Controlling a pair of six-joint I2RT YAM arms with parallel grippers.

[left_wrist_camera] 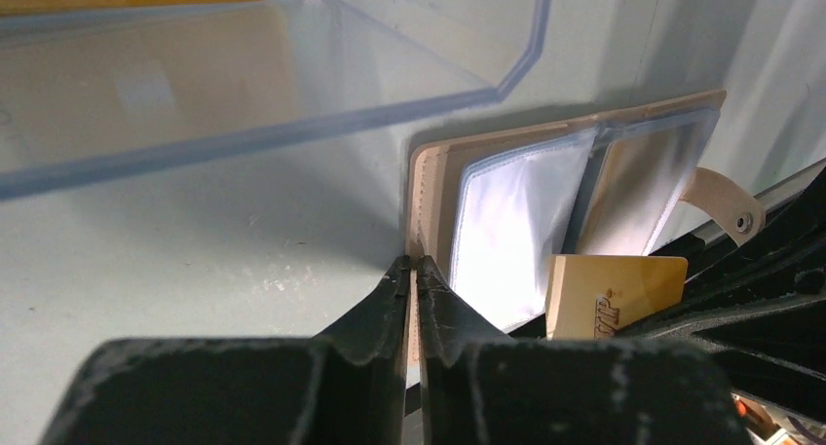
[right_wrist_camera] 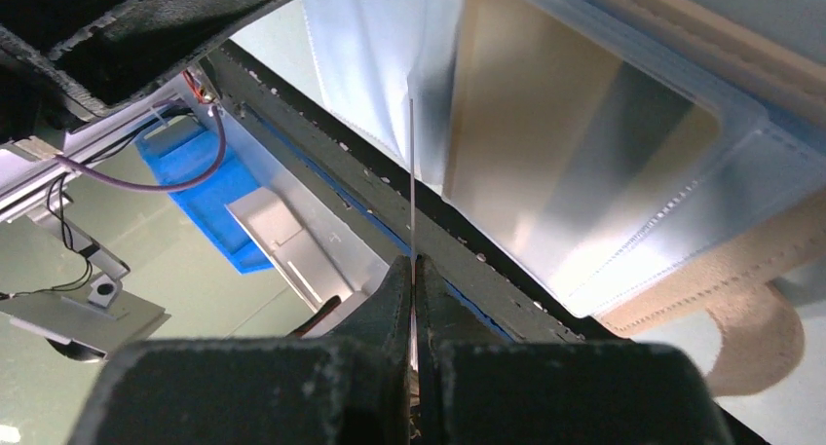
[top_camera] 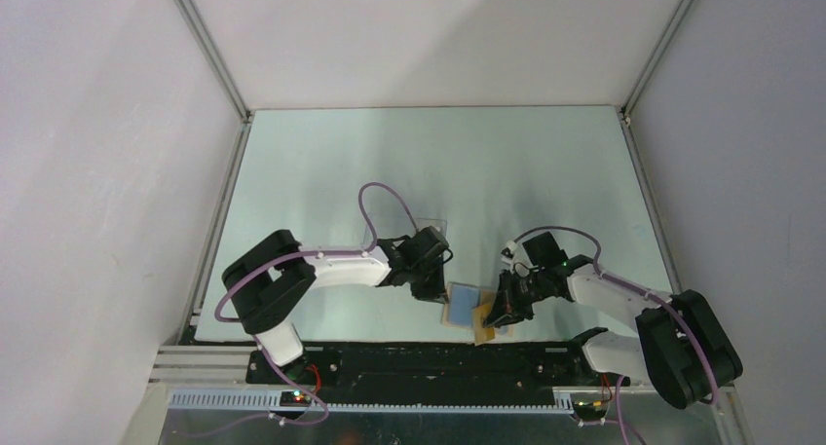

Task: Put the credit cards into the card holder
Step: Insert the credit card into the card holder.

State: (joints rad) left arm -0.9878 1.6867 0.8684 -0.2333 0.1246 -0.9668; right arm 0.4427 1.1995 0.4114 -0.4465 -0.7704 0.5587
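Because the wallet (left_wrist_camera: 506, 221) lies open near the front edge of the table (left_wrist_camera: 195, 260), the left hand (left_wrist_camera: 411, 267) is clenched on its tan cover edge, probably to pin it steady for loading. The right hand (right_wrist_camera: 414, 267) pinches one card (left_wrist_camera: 614, 291) by one end, so the free end points toward the clear pockets. In its own wrist view the card shows only as a thin edge-on line. The card's tip is at the pockets; I cannot tell whether it has entered a slot.

Wallet: tan outside, blue-trimmed clear pockets, snap tab (left_wrist_camera: 726, 206) off the right side. Card: orange-yellow, thin, some printed lettering. A clear box (left_wrist_camera: 292, 114) stands just behind the wallet.
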